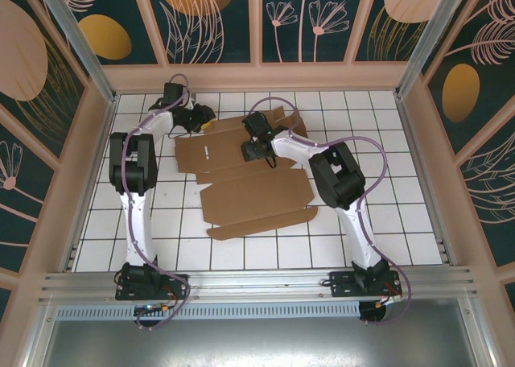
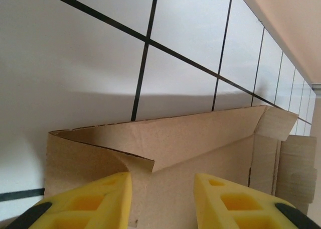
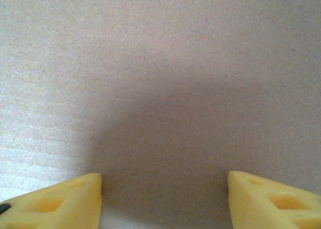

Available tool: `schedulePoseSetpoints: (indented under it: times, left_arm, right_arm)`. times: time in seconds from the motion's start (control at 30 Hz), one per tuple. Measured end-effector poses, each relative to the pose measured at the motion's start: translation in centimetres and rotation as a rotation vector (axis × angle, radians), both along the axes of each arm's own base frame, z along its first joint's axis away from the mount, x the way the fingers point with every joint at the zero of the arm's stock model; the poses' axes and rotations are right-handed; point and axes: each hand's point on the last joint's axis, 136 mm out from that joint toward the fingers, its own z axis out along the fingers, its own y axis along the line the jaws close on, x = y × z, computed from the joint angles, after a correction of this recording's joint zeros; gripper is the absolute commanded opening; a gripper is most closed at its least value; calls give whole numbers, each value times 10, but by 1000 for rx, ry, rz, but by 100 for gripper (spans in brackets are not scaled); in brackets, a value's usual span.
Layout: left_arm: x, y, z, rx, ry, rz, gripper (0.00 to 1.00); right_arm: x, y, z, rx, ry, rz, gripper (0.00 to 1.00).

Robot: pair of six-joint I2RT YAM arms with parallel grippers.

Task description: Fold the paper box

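The paper box [image 1: 249, 194] lies mostly flat in the middle of the worktop [image 1: 386, 222], with its far-left wall raised. It looks light, thin and springy. I judge it stiff across the panels and weak along the creases, apt to slide on the smooth tiles and to tear at the tabs. The left tool [image 2: 163, 181] stands partly open astride the raised wall's curled corner, not clamped. The right tool [image 3: 165, 181] is partly open over a far panel, holding nothing. Best to take a flap near its crease while pinning the neighbouring panel.

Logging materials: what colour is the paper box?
Plain brown paper box, best in the top external view.
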Motion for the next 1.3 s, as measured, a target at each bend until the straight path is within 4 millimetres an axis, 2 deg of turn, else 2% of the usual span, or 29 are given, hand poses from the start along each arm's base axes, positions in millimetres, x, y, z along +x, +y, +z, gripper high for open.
schedulePoseSetpoints:
  times: [0.2, 0.33, 0.4, 0.5, 0.57, 0.63, 0.7, 0.73, 0.77, 0.83, 0.9, 0.97, 1.13, 1.3]
  left_arm:
    - [0, 2, 1, 9, 6, 8, 45]
    - [-13, 15, 24, 43, -11, 43, 51]
    - [-30, 29, 44, 62, -29, 76, 56]
    - [-54, 64, 75, 111, -69, 167, 62]
    - [-69, 94, 81, 147, -76, 245, 65]
    - [-83, 119, 71, 172, -58, 306, 67]
    - [-103, 140, 42, 184, 4, 352, 67]
    - [-111, 144, 27, 181, 31, 360, 66]
    - [-119, 145, 13, 172, 62, 357, 66]
    - [-133, 132, -11, 111, 102, 319, 65]
    - [-140, 119, -23, 63, 119, 281, 64]
    - [-139, 109, -26, 20, 110, 244, 63]
    - [-127, 96, -14, -49, 40, 187, 59]
    - [-124, 88, -26, -97, 44, 151, 56]
  right_arm:
    - [0, 0, -1, -1, 1, 0, 64]
    - [0, 0, -1, 1, -2, 0, 64]
    - [0, 0, -1, 4, -5, 0, 64]
    - [-1, 0, -1, 8, -9, 0, 64]
    - [-1, 0, -1, 12, -13, 1, 64]
    - [-1, 0, -1, 14, -16, 1, 64]
    - [-1, 0, -1, 19, -18, 2, 64]
    - [-1, 0, -1, 21, -20, 3, 64]
    - [-1, 0, -1, 23, -22, 3, 64]
    - [-2, 1, -1, 27, -23, 5, 64]
    - [-2, 0, -1, 29, -23, 6, 64]
    - [-2, 1, -1, 29, -25, 8, 64]
    - [-2, 1, -1, 29, -24, 9, 64]
    - [-2, 1, -1, 30, -25, 9, 64]
